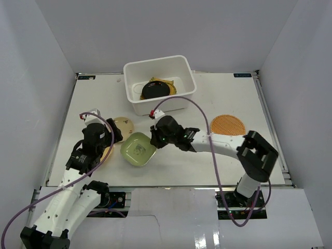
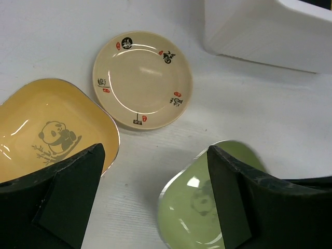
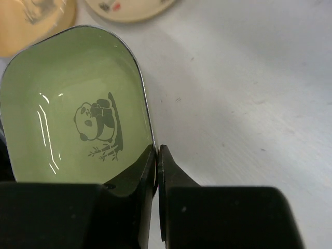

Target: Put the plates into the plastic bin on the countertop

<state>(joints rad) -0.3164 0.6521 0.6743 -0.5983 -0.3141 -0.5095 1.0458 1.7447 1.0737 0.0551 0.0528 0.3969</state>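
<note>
Two plates in bin, overhead: glossy black plate (image 1: 154,89) atop gold patterned plate (image 1: 157,80), inside white rectangular plastic bin (image 1: 136,70) at 12 o'clock on white countertop (image 1: 207,163).
Left gripper (image 2: 154,150), left wrist: fingers spread wide, empty; beige round plate (image 2: 141,78) at 12 o'clock.
Right gripper (image 3: 157,150), right wrist: fingers pinched on rim of pale green squarish dish (image 3: 72,104), its 5 o'clock.

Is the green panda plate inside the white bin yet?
No, the green panda plate is out over the countertop, apart from the plastic bin, its rim pinched by the right gripper.
</note>
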